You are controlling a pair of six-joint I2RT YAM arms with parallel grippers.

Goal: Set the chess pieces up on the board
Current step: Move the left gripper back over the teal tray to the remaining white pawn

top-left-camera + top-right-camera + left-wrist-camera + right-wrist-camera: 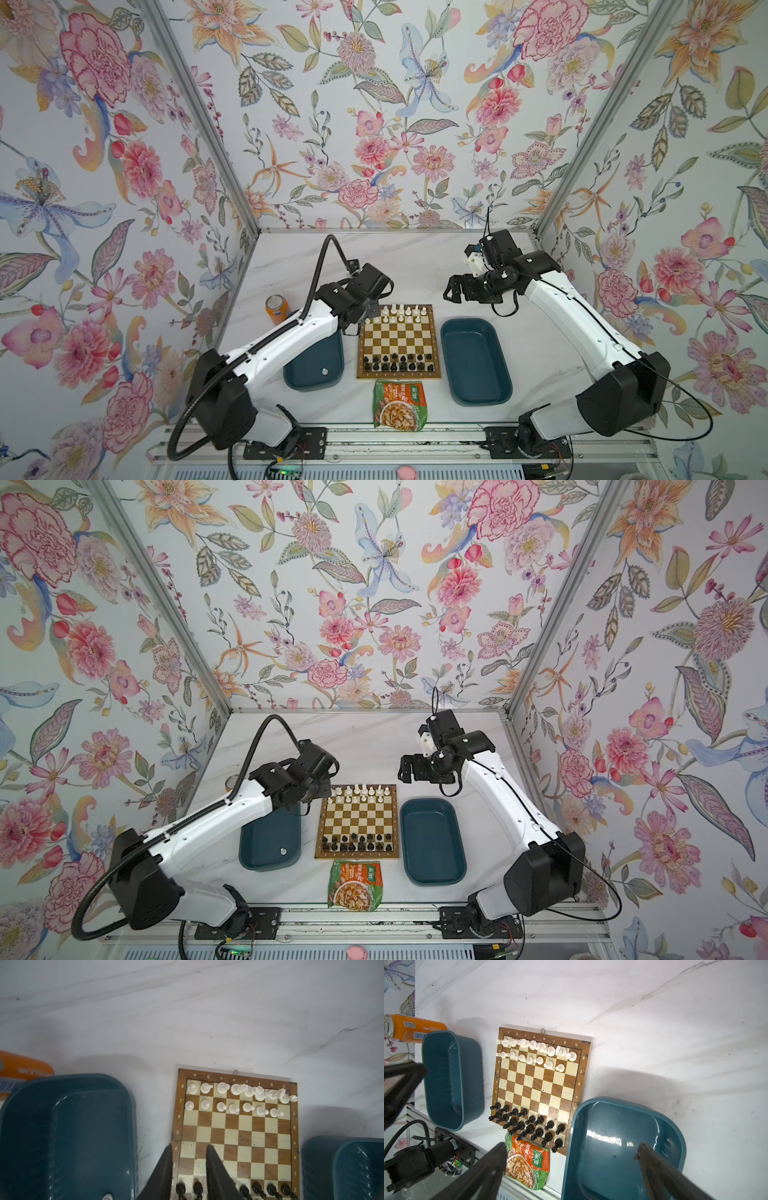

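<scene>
The board (pixel 398 338) (pixel 357 821) lies mid-table between two teal trays. Two rows of white chess pieces (pixel 402 314) (pixel 234 1103) stand along its far edge, and two rows of black ones (pixel 399 362) (pixel 529 1124) along its near edge. One white pawn (pixel 324 371) (pixel 284 852) lies alone in the left tray (pixel 309 374). My left gripper (pixel 189 1146) hovers over the board's left edge, its fingers a little apart, open with nothing between them. My right gripper (pixel 453 291) (pixel 571 1149) hangs wide open and empty above the far end of the right tray (pixel 473 361).
An orange can (pixel 275 309) stands behind the left tray. A green and orange snack packet (pixel 400 405) lies in front of the board. The aluminium rail with both arm bases (pixel 374 444) runs along the table's front edge.
</scene>
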